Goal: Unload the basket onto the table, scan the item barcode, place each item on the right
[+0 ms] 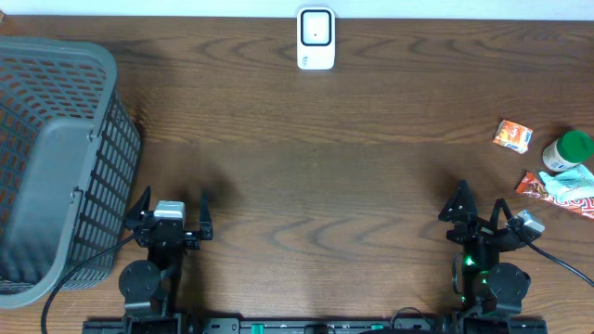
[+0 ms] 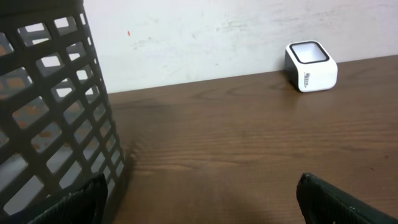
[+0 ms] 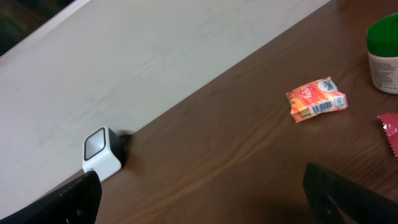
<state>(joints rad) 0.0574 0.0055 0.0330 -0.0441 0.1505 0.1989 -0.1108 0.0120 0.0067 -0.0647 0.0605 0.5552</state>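
Observation:
The white barcode scanner stands at the table's far edge, its window facing up; it also shows in the left wrist view and the right wrist view. A small orange packet with a barcode on its side lies at the right. Beside it are a green-lidded white bottle and a red-and-white wrapper. My left gripper and right gripper rest near the front edge, both open and empty, the right one near the wrapper.
A large grey mesh basket fills the left end of the table, close beside my left gripper. Brown tabletop stretches between the arms and the scanner. A pale wall rises behind the far edge.

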